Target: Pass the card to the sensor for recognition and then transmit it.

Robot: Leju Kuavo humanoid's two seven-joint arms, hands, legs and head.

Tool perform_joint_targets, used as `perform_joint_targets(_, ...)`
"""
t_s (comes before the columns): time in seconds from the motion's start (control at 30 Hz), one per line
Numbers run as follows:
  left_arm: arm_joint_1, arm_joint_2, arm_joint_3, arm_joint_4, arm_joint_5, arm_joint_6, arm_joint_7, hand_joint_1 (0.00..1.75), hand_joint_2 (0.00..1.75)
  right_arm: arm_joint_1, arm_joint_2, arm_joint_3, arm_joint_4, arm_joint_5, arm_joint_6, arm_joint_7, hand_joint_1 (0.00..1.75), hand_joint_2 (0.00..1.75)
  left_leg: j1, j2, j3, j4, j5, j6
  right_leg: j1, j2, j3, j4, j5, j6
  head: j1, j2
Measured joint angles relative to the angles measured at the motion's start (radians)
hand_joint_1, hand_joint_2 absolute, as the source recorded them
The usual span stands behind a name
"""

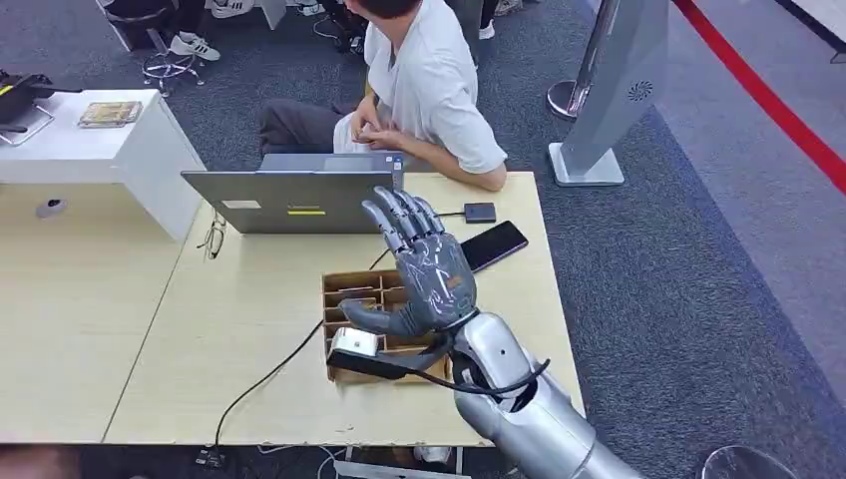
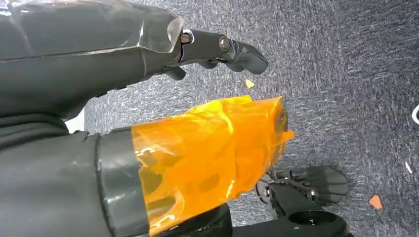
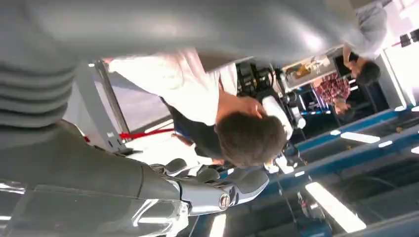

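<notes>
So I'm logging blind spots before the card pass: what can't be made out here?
- Card: none clearly visible; the right hand covers part of the cardboard tray in the head view.
- Sensor: in plain view.
- Left hand: hangs over carpet; orange tape blocks much of its wrist view.

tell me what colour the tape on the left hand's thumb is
Orange, translucent tape, clearest in the left wrist view.

Silver right arm raised from below, grey many-fingered right hand [image 1: 424, 274] upright, fingers straight and apart (holding nothing), dark left hand [image 2: 148, 59] hanging low, thumb wrapped in orange film, fingers loosely extended
</notes>
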Motion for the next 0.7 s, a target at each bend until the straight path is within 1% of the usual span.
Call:
perform_joint_targets(0.37, 0.0, 0.0, 0.0, 0.0, -0.016, 0.003, 0.005, 0.0, 0.0, 0.023, 0.0, 0.004, 0.071, 0.002, 0.002, 0.023, 0.0, 1.75, 0.0, 0.0, 0.0, 0.0, 0.0, 0.0, 0.0, 0.0, 0.0, 0.0, 0.0, 0.0, 0.0, 0.0)
perform_joint_targets(0.5, 0.0, -0.001, 0.0, 0.0, -0.023, 0.003, 0.008, 0.0, 0.0, 0.024, 0.0, 0.004, 0.094, 0.008, 0.004, 0.043, 0.0, 1.75, 0.0, 0.0, 0.0, 0.0, 0.0, 0.0, 0.0, 0.0, 0.0, 0.0, 0.0, 0.0, 0.0, 0.0)
perform_joint_targets(0.7, -0.001, -0.003, 0.0, 0.0, -0.032, 0.003, 0.013, 0.0, 0.0, 0.023, 0.0, 0.003, 0.12, 0.045, 0.026, 0.082, 0.0, 1.75, 0.0, 0.0, 0.0, 0.0, 0.0, 0.0, 0.0, 0.0, 0.0, 0.0, 0.0, 0.0, 0.0, 0.0)
